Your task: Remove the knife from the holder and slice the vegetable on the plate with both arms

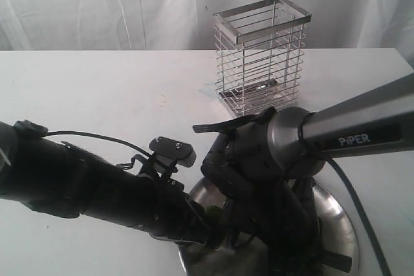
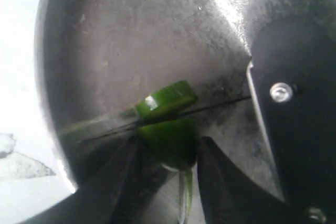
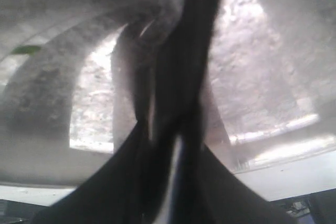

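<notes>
The left gripper (image 2: 169,148) is part open, and its two fingers (image 2: 126,174) press on either side of the vegetable (image 2: 176,140). The vegetable lies on the plate (image 2: 131,35). Its long axis runs in line with the fingers, its thin stem points back toward the wrist, and its cut end points away. The knife (image 2: 220,104) shows as a thin dark edge set into the vegetable, crosswise to the vegetable's long axis. A round slice stands partly parted on the far side of the blade. The blade runs out from the right arm's side, and its far end points toward the plate rim.

The right gripper (image 3: 170,135) is closed narrowly on a long dark shaft, the knife handle. This view is blurred.

In the exterior view both arms meet over the plate at the near edge of the desk (image 1: 97,88). The holder (image 1: 262,56) stands upright at the back of the desk, well apart from the plate.
</notes>
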`<state>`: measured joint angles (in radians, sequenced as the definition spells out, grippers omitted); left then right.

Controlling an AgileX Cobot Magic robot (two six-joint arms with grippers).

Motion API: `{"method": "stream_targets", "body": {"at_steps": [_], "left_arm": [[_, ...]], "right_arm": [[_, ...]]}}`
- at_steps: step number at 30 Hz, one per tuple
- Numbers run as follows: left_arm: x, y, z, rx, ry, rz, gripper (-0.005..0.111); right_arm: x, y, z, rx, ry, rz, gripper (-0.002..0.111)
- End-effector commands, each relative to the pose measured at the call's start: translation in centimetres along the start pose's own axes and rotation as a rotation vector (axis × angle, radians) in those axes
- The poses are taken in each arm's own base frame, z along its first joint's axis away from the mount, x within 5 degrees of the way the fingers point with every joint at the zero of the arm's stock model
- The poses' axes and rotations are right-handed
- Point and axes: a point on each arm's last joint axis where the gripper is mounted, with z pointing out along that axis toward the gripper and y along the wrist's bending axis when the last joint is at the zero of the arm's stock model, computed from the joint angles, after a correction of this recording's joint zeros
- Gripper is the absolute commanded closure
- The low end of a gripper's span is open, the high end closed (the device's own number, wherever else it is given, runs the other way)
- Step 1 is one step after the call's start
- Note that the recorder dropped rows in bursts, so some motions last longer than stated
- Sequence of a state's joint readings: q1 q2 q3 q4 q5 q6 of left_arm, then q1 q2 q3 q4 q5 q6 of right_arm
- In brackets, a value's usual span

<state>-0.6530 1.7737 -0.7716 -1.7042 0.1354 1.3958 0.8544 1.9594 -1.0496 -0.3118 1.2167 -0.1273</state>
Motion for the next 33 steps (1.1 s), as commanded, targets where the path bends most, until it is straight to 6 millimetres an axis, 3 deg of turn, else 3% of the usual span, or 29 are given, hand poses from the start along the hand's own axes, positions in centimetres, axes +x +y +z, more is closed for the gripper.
{"method": "stream_targets", "body": {"at_steps": [1,6,12,17,22,33], "left_arm": [[0.2,0.0,0.0,0.015,0.003,-0.025,0.067],[0.1,0.0,-0.3,-0.004,0.006,0.029,0.067],[-1.3,-1.0,-3.7,-0.040,-0.094,0.128,0.067],[-0.5,0.6,-5.1,-0.202,-0.110,0.118,0.067],[-0.1,1.0,-4.7,-0.173,-0.079,0.124,0.067],[-0.4,1.8,-1.4,-0.152,-0.008,0.105,0.066]], "right_arm": [[-0.2,0.0,-0.1,0.012,0.004,-0.034,0.108],[-0.2,0.0,-0.1,0.018,0.004,-0.035,0.108],[-0.2,-0.1,-0.1,0.022,0.004,-0.042,0.108],[-0.1,-0.1,-0.1,0.023,0.005,-0.045,0.108],[-0.1,-0.1,-0.1,0.023,0.005,-0.045,0.108],[-0.2,0.0,-0.1,0.021,0.004,-0.045,0.108]]}}
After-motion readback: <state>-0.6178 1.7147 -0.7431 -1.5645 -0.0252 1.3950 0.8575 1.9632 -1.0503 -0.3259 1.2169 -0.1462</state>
